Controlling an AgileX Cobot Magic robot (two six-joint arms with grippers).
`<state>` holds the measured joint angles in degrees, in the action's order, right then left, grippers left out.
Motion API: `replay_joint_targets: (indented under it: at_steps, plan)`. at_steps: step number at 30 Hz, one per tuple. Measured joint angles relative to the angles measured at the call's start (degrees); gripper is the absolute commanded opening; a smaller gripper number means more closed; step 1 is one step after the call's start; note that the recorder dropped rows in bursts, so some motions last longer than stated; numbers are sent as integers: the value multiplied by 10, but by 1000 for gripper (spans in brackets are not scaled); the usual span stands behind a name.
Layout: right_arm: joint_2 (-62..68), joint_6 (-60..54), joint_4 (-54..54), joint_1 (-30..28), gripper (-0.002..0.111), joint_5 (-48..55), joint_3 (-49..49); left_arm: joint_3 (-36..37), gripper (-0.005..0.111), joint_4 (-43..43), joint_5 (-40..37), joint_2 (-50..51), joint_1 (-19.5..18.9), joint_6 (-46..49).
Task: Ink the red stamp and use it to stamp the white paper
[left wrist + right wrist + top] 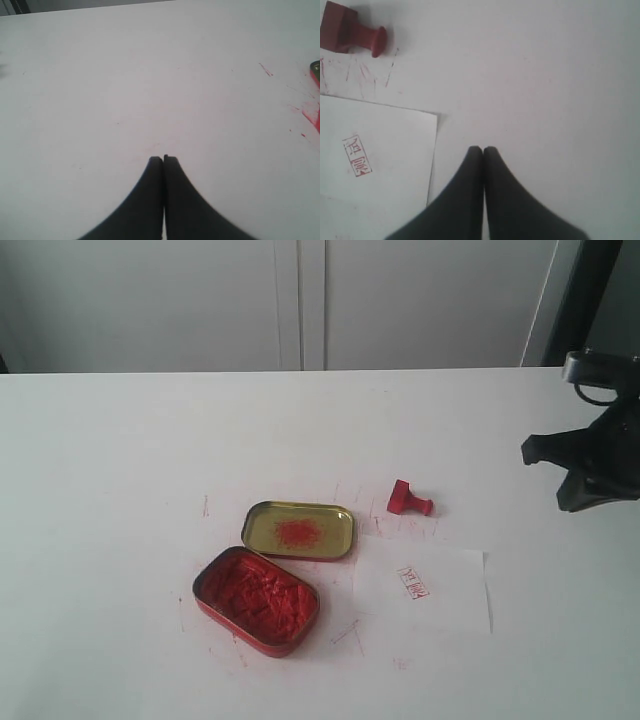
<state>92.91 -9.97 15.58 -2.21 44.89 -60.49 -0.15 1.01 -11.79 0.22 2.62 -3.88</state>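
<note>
The red stamp lies on its side on the table, just beyond the white paper; it also shows in the right wrist view. The paper carries a red printed mark. My right gripper is shut and empty, hovering over bare table to the right of the paper; its arm sits at the right edge. My left gripper is shut on nothing over bare table and does not show in the exterior view.
An open red ink tin stands left of the paper. Its gold lid with a red smudge lies just behind it. Red ink smears mark the table around them.
</note>
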Motion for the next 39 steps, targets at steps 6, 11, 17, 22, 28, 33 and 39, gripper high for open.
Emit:
replay_joint_targets:
  at_steps: [6, 11, 17, 22, 28, 33, 39]
  plan:
    - [-67, 9, -20, 0, 0, 1, 38, 0, 0, 0, 0, 0, 0, 0]
    - [-129, 9, -44, 0, 0, -1, 72, 0, 0, 0, 0, 0, 0, 0]
    - [-229, 9, -66, 0, 0, -14, 116, 0, 0, 0, 0, 0, 0, 0]
    - [-310, 9, -92, 0, 0, -18, 149, 0, 0, 0, 0, 0, 0, 0]
    - [-423, 4, -117, 0, 0, -20, 191, 0, 0, 0, 0, 0, 0, 0]
    - [-504, -1, -120, 0, 0, -29, 222, 0, 0, 0, 0, 0, 0, 0]
    - [-591, -2, -120, 5, 0, -35, 253, 0, 0, 0, 0, 0, 0, 0]
